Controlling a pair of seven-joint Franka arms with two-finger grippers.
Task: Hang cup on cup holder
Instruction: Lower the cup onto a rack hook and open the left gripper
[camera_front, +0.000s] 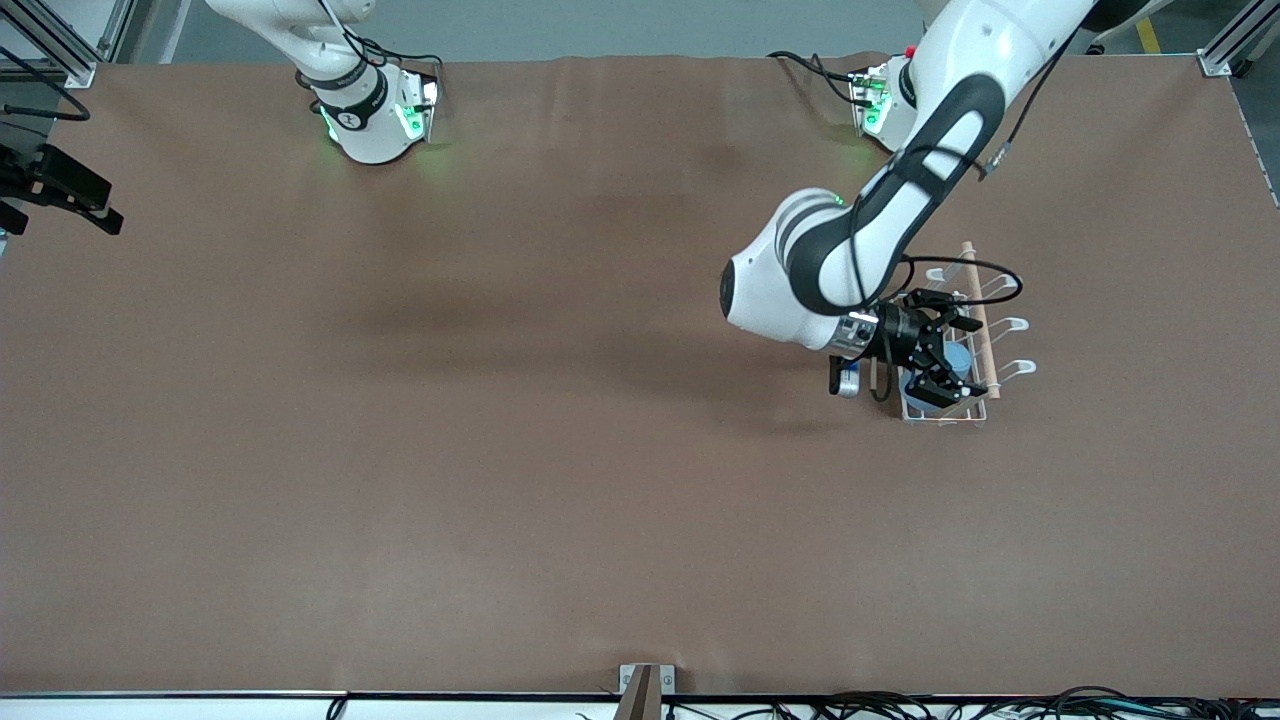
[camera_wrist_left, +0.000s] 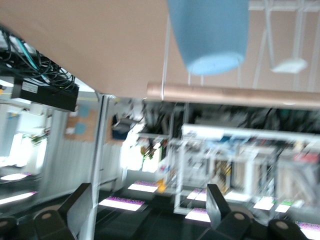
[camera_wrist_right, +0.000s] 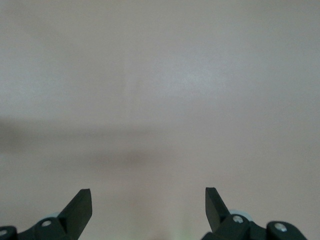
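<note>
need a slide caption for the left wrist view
Open left gripper facing the light-blue cup sitting upturned on the cup holder.

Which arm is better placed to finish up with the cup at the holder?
Left. The left gripper is open over the cup holder, right beside the cup, which sits on the rack by the wooden rod. The right gripper, also open, waits at the left edge of the front view, facing bare table.

Right gripper (camera_wrist_right: 148, 207) (fingers spread apart) over bare table (camera_wrist_right: 160, 90).
</note>
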